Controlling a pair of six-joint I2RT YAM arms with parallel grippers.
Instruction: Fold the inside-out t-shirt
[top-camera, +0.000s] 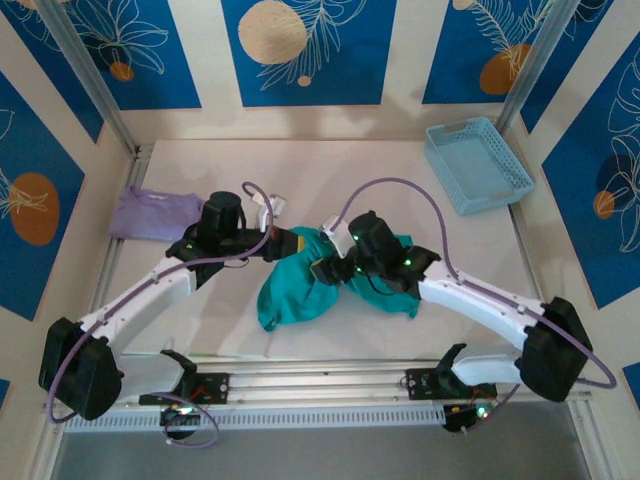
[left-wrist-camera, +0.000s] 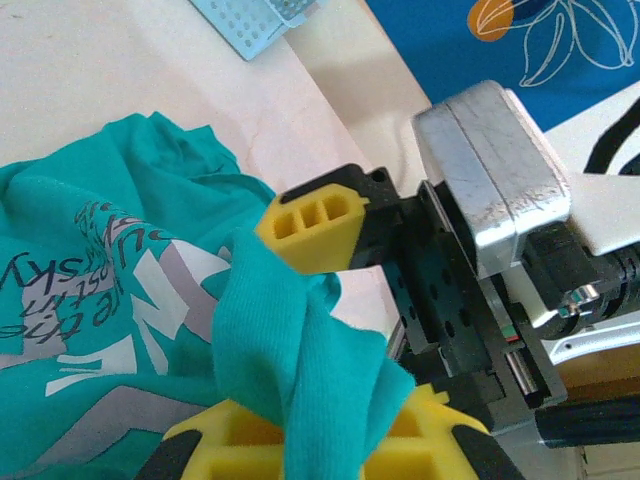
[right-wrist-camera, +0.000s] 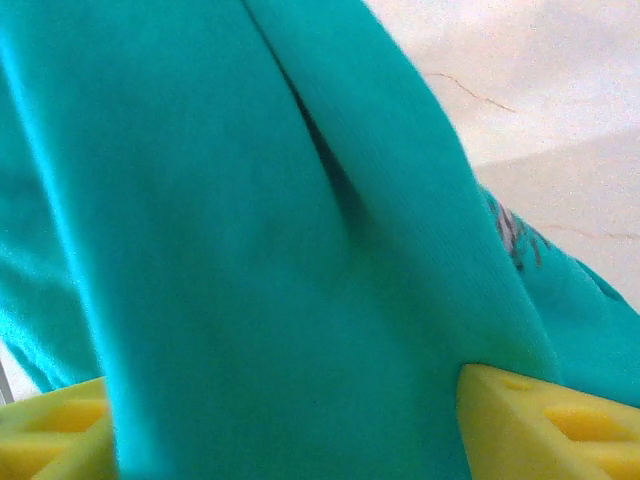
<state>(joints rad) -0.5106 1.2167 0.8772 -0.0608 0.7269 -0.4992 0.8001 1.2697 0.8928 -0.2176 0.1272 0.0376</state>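
The teal inside-out t-shirt (top-camera: 295, 290) lies crumpled at the middle of the table, between the two arms. My left gripper (top-camera: 292, 240) is at its upper edge. In the left wrist view its yellow fingers (left-wrist-camera: 320, 430) are shut on a twisted fold of the t-shirt (left-wrist-camera: 300, 340), and a grey and white print (left-wrist-camera: 110, 290) shows on the cloth beyond. My right gripper (top-camera: 328, 268) is just right of it, over the shirt. Its yellow fingertips (right-wrist-camera: 550, 420) stand wide apart, and the t-shirt (right-wrist-camera: 250, 250) hangs loosely between them. One finger of the right gripper (left-wrist-camera: 315, 225) sits a little lower than my left fingers.
A folded lavender garment (top-camera: 155, 212) lies at the left of the table. A light blue plastic basket (top-camera: 478, 163) stands at the back right, and its corner (left-wrist-camera: 255, 20) shows in the left wrist view. Metal frame posts rise at both back corners.
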